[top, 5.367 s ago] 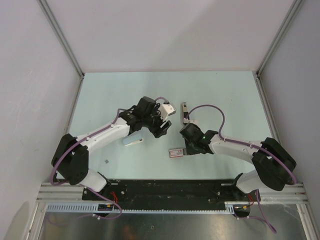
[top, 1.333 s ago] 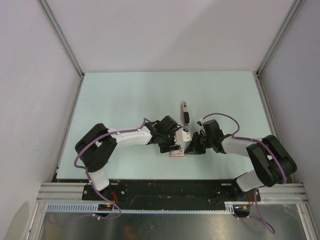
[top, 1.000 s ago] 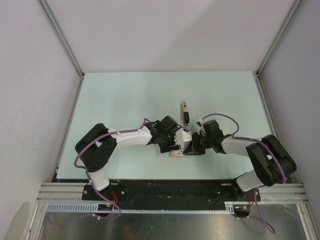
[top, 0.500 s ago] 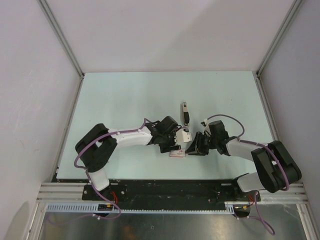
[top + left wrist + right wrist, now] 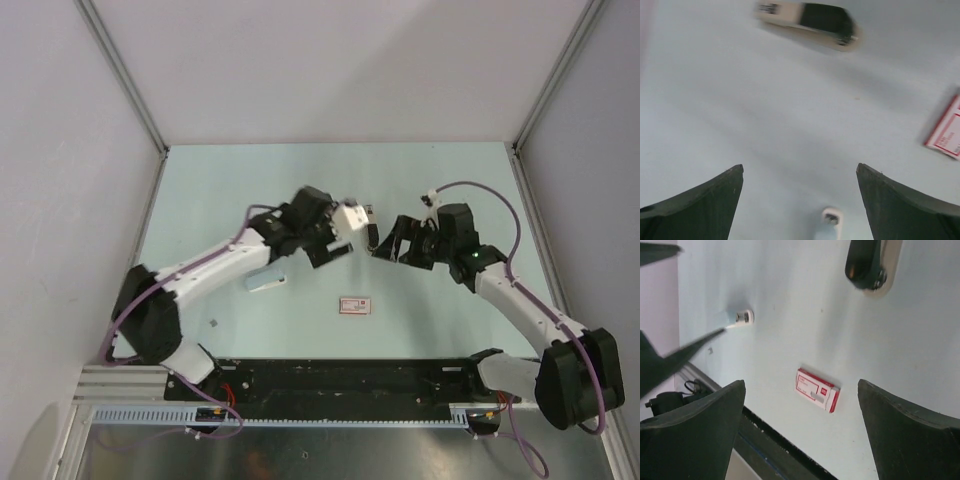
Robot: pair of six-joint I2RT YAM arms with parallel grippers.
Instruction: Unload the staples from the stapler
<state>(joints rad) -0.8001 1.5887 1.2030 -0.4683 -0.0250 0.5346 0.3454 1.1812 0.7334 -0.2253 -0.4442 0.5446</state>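
Note:
The stapler (image 5: 370, 228), slim, black with a silvery end, lies on the pale green table between my two grippers. It is blurred at the top of the left wrist view (image 5: 810, 20), and its dark end shows in the right wrist view (image 5: 866, 262). The left gripper (image 5: 325, 250) hangs above the table just left of it, open and empty (image 5: 800, 167). Just right of the stapler, the right gripper (image 5: 390, 248) is also open with nothing between its fingers (image 5: 801, 382). The staples are in their small box near the front.
The flat red-and-white staples box (image 5: 354, 304) lies alone near the front, also in both wrist views (image 5: 945, 132) (image 5: 817, 389). A pale blue-white wedge (image 5: 267, 283) lies under the left forearm. A tiny object (image 5: 215, 322) sits front left. A black rail (image 5: 340, 375) runs along the near edge.
Both grippers have risen and pulled back from the red-and-white box, away from the front of the table. Both have opened wide. Box and stapler stay put.

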